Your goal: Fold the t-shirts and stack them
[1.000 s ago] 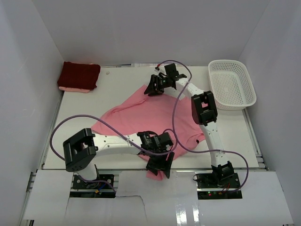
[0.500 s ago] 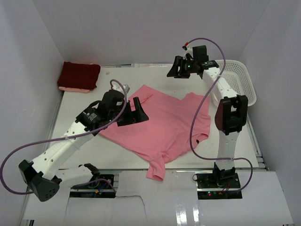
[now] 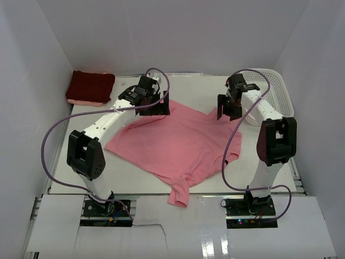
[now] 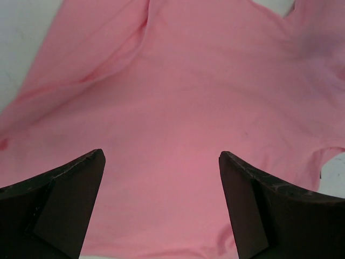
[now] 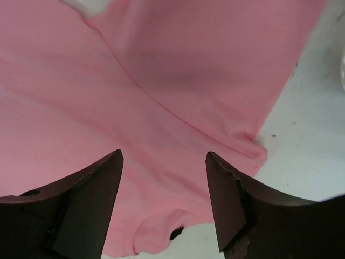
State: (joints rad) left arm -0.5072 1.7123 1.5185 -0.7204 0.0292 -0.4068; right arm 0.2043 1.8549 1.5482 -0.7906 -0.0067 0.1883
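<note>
l+r jaws moved over pink tee (image 3: 178, 143), spread wide

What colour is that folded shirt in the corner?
The folded shirt is dark maroon; the top view shows it best.

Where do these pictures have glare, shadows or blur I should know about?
Top external view: even, bright light, sharp, with glare on the glossy white panel at the near edge. Left wrist view: the pink t-shirt is evenly lit; the left gripper fingers are dark and slightly soft. Right wrist view: a soft shadow falls on the t-shirt ahead of the right gripper.
</note>
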